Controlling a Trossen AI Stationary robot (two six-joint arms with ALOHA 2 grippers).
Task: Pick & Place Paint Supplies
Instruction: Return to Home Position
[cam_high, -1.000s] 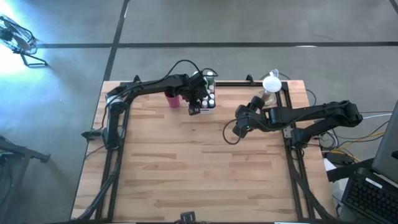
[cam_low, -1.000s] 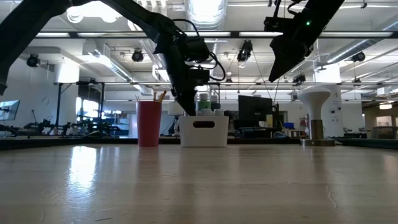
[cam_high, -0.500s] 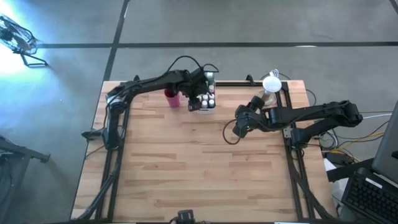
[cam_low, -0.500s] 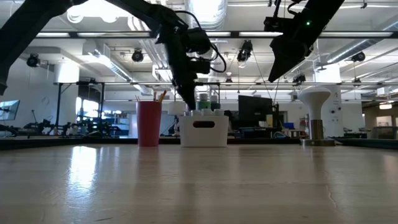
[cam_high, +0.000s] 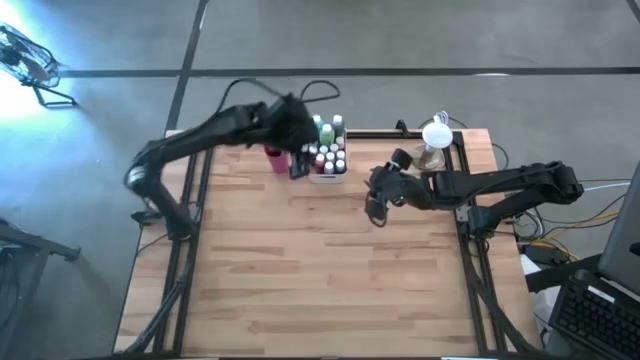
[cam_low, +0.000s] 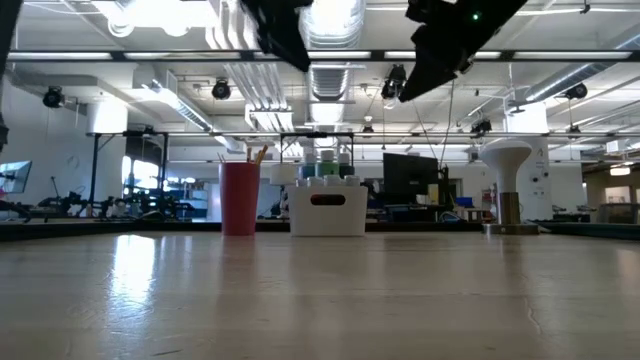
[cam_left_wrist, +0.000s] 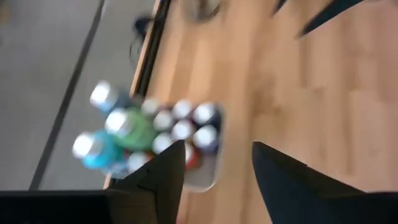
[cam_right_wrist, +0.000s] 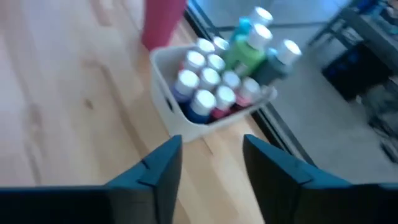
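Near part of table: bare wood, no loose bottle or brush seen there. Farther in, right gripper: up in the air over mid-table, near the white tray but apart from it, fingers spread, nothing betw. them. Then left gripper: raised high at the far edge, about over the magenta cup, just beside the tray. Fingers also apart, empty.

At far edge, tray packed w/ paint bottles, upright, caps up. Taller green and teal ones at its far side, in it or behind it cannot tell. In the cup, thin brushes standing; cup just beside the tray.

Judged step: sorting done, going back to rest pose. Next move prob. calls for: pull both arms back to own sides, keep above the caps, no grasp, no contact w/ tray or cup.
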